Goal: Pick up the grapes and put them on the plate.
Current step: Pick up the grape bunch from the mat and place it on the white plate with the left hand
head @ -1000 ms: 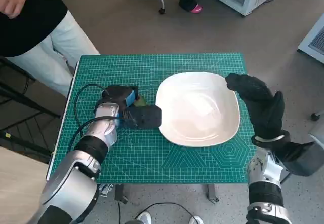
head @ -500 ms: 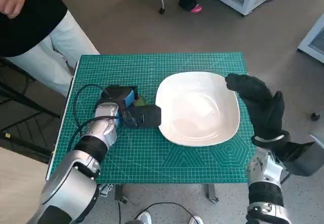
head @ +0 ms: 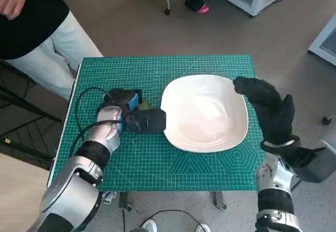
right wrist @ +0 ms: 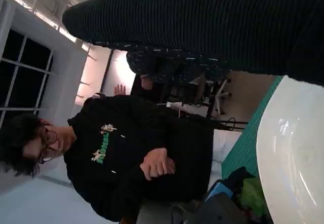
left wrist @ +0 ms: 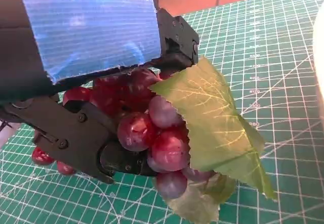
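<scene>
Head view: even, soft overhead light, moderately bright; wide-angle bowing toward edges. White plate (head: pixel 205 112) shows pale sheen, faint shadow on green cutting mat (head: pixel 157 153). Left wrist view: sharp, well lit; grapes (left wrist: pixel 147 127) carry small highlights, blue tape (left wrist: pixel 86 26) bright. Right wrist view: dim, soft; black glove (right wrist: pixel 212 21) underexposed, ceiling lights glare, person (right wrist: pixel 116 153) dark.

Pale silver forearms with black cuffs; the left hand (head: pixel 127 107) is black plastic (blue-taped, screws visible), the right hand (head: pixel 269 106) black-gloved.
</scene>
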